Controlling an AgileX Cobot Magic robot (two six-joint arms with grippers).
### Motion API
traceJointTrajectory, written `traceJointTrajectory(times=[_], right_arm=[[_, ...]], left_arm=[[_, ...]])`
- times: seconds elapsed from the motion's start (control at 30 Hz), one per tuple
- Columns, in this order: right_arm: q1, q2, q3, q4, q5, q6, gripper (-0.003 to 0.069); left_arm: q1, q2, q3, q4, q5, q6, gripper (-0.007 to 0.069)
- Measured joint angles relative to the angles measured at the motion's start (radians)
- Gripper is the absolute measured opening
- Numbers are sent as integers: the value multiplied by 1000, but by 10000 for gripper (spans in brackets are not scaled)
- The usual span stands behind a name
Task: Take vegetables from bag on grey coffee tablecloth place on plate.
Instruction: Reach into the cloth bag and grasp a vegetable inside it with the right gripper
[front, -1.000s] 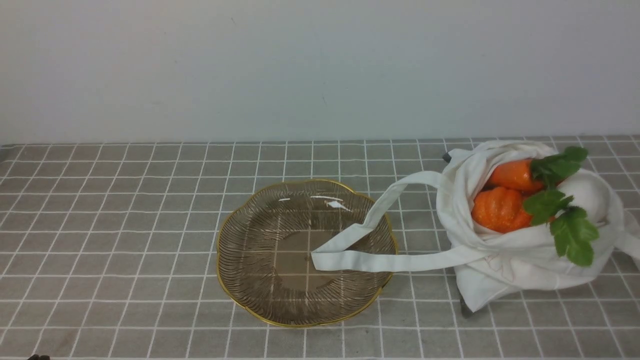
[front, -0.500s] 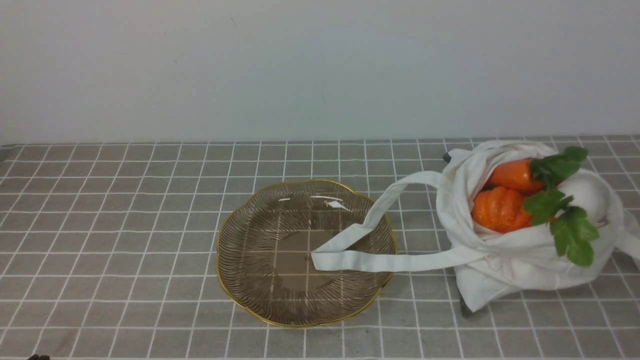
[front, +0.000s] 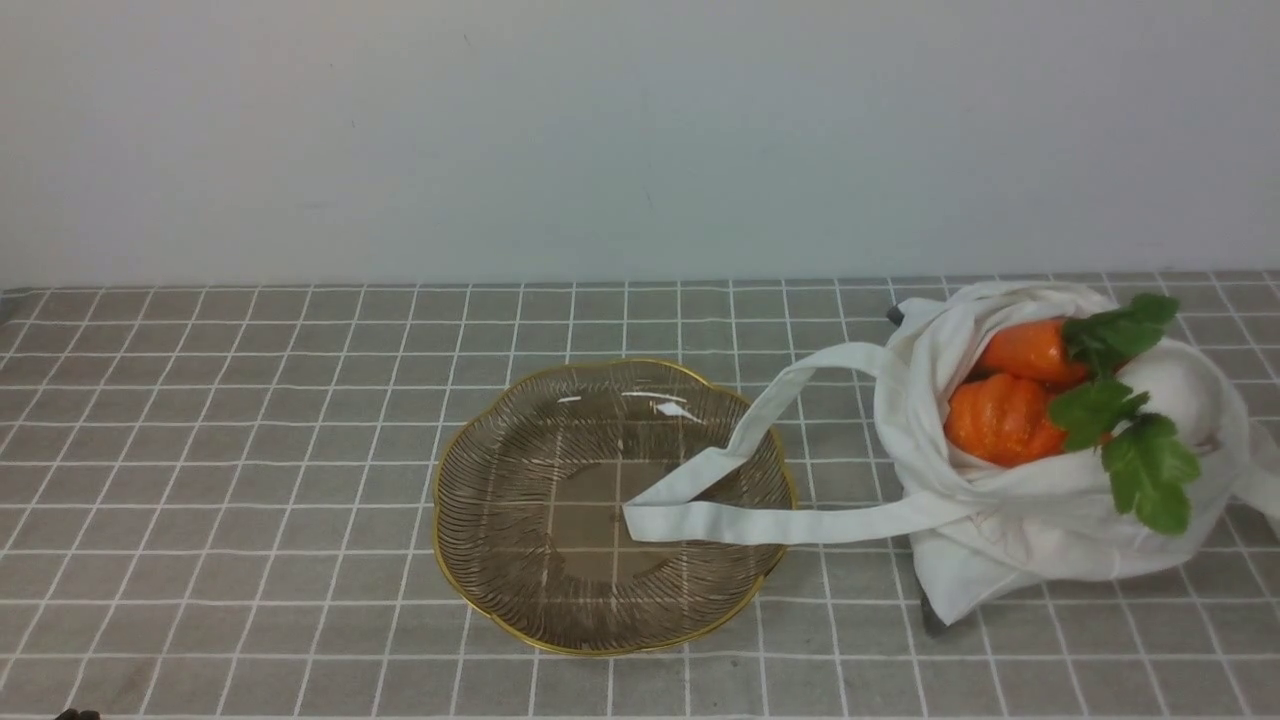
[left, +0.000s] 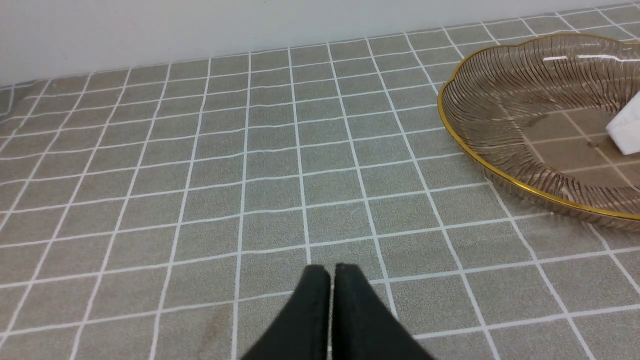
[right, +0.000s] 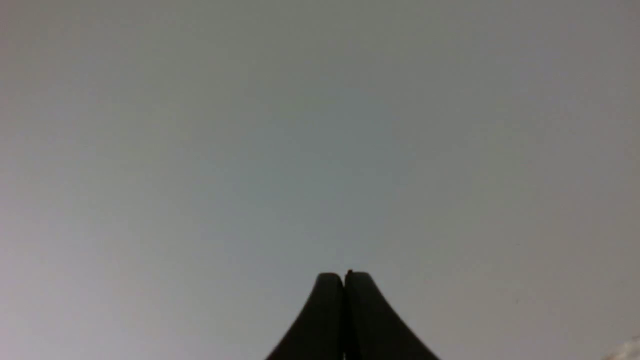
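Observation:
The white cloth bag (front: 1000, 560) lies open on the right of the grid tablecloth (front: 250, 450). In its mouth I see an orange carrot (front: 1025, 352), a ribbed orange pumpkin (front: 1000, 420) and a white radish (front: 1170, 395) with green leaves (front: 1145, 465). The red piece is hidden. One bag strap (front: 700, 522) lies across the brownish plate (front: 560, 640) at the table's middle. My left gripper (left: 331, 270) is shut and empty, low over the cloth to the left of the plate (left: 480, 160). My right gripper (right: 344, 275) is shut and empty, facing a blank grey wall.
A plain pale wall (front: 640, 140) stands behind the table. The strap's end (left: 627, 125) shows inside the plate in the left wrist view. A small dark tip (front: 75, 714) shows at the front view's bottom left edge.

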Motion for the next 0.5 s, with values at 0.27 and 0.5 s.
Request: traceJointTrajectory(times=[0.27,0.5], right_arm=[[0,509,-441,-257,647,-255,-13],[0,927,-775,-406,980,-281,-12]], left_arm=[[0,0,0,0,0,0,-5],[0,0,0,0,0,0,-5]])
